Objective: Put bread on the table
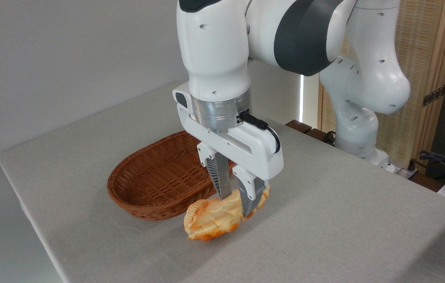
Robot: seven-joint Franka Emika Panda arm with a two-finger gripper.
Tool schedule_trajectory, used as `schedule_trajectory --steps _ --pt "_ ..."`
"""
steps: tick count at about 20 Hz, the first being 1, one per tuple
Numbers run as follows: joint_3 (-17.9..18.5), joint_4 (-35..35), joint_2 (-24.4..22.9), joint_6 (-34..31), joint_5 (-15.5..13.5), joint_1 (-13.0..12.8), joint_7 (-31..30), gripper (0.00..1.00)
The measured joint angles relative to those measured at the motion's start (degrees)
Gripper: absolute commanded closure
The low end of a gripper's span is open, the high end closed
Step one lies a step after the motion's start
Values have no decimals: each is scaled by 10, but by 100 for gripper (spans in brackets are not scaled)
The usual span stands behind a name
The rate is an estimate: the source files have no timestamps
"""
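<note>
While the table (344, 220) lies bare beside the basket (155, 181), I hold the bread (212, 220) between my opening fingers, low over the cloth; next I judge: lower, then finish the release

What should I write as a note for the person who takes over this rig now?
Tool: opening around the bread, fingers down.
Bread: out of the wicker basket, low over the table in front of the basket; whether it touches the cloth I cannot tell.
Basket: looks empty where visible.
Done: bread picked up and carried out.
Left: lower it fully, finish opening the tool, lift away.
</note>
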Motion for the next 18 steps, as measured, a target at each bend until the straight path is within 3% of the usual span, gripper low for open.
schedule_trajectory --steps 10,14,18 --pt "-10 23 -1 5 0 -8 0 0" --pt "-74 94 -7 5 -1 -17 -37 0" --pt "-118 109 -6 3 0 -21 -85 0"
